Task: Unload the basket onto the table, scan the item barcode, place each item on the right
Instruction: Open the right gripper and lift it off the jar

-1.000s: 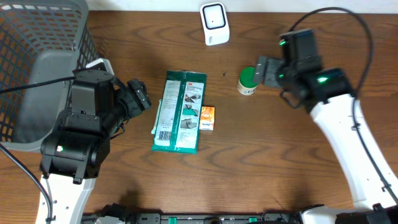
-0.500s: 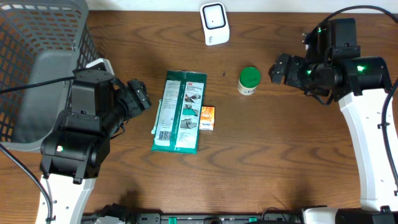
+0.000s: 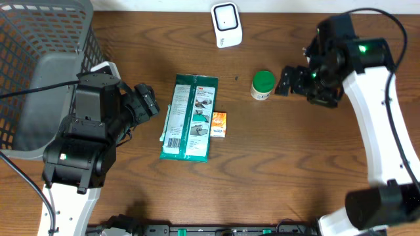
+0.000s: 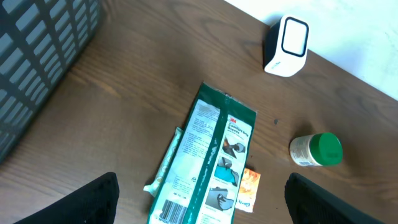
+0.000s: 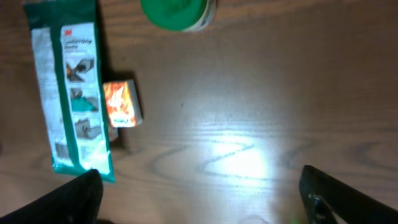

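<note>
The right wrist view's top edge crops the green-lidded jar (image 5: 177, 12).

Bare tabletop (image 3: 295, 164) right of box (image 3: 219, 124); basket (image 3: 39, 39) walls off the left; bottle (image 3: 262, 84) stands just beside right gripper (image 3: 284, 80).

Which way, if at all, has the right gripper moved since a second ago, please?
Yes: the right gripper has moved a little down the overhead view, staying just right of the green-lidded jar, which has not moved.
</note>
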You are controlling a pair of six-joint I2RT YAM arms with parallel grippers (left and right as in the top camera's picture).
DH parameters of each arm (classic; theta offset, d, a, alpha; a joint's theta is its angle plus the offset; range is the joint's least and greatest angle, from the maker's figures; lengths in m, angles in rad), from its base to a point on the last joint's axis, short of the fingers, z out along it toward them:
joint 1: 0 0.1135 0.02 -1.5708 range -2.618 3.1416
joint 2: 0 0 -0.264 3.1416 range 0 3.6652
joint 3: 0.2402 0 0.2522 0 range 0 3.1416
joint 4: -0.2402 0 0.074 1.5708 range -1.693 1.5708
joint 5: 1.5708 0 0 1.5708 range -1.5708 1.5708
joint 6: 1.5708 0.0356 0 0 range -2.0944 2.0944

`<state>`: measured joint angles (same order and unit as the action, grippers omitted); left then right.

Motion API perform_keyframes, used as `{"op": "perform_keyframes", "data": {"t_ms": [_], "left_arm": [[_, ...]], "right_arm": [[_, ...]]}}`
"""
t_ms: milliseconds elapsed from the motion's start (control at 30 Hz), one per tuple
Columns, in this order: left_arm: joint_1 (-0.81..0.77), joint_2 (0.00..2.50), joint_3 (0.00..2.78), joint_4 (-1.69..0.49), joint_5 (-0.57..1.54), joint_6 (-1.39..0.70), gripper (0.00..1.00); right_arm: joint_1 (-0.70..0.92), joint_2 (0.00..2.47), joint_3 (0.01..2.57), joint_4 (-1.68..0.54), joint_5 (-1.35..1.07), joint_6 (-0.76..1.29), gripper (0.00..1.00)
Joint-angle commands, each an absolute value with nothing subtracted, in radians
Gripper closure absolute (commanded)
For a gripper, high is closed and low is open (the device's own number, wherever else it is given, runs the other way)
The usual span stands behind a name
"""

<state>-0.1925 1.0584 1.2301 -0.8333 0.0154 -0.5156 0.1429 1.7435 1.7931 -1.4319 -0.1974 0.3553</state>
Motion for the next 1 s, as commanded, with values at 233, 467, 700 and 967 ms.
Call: {"op": "perform_keyframes", "data": {"t_ms": [233, 467, 700, 967], "left_arm": [[-0.189, 1.058, 1.246, -0.834, -0.001, -0.498, 0.14], [-0.189, 1.058, 1.246, -0.834, -0.001, -0.498, 0.14], [-0.189, 1.058, 1.246, -0.834, -0.001, -0.498, 0.14], [-0.189, 1.058, 1.246, -0.834, -0.001, -0.498, 0.14]], "right_arm": [[0.199, 1.917, 1.83, -1.385, -0.169, 0.351, 0.01], [0.257, 2.006, 1.83, -1.365, -0.169, 0.351, 0.01], [0.288, 2.047, 1.83, -1.344, -0.161, 0.351, 0.01], [0.29, 2.047, 1.83, -1.338, -0.154, 0.35, 0.01]]}}
